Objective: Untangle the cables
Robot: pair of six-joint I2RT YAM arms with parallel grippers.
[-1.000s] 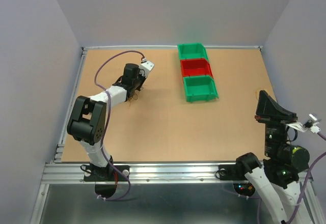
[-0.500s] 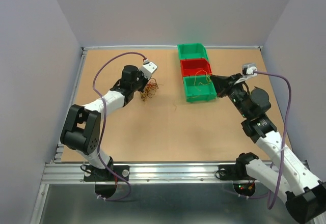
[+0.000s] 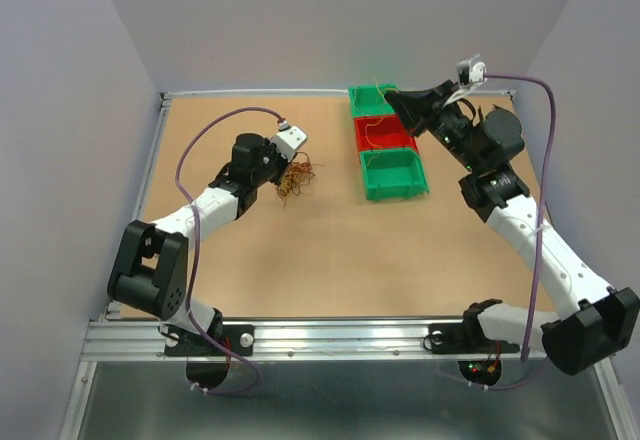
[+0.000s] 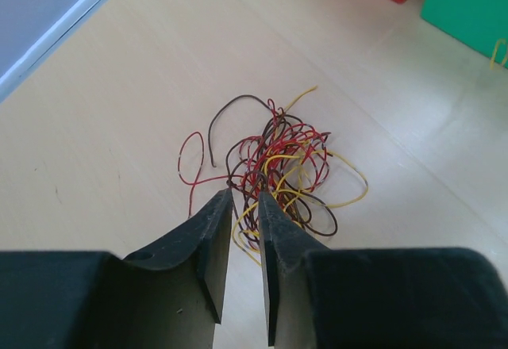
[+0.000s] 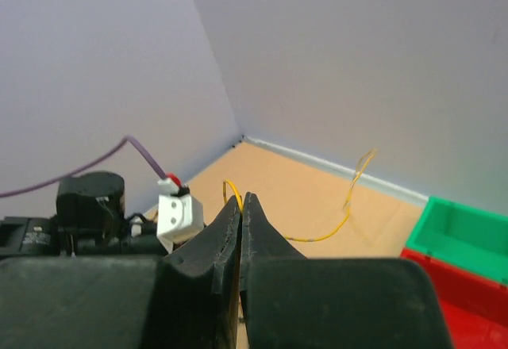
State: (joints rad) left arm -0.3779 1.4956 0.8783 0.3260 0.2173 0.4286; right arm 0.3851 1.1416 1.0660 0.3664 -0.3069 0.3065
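Tan table (image 3: 330, 250), grey walls, a row of green, red and green bins (image 3: 388, 144) at the far middle; since half a second ago the right arm (image 3: 520, 215) has moved from the near green bin to the row's far end, while the left arm (image 3: 205, 205) stays low by the tangled cables (image 4: 278, 166). The right gripper (image 5: 240, 198) is pressed shut on one yellow cable (image 5: 313, 239), which arcs off its tips. The left gripper (image 4: 244, 198) stands at a narrow gap with nothing visibly clamped, tips at the near edge of that red, yellow and dark clump, which lies on the table left of the bins.
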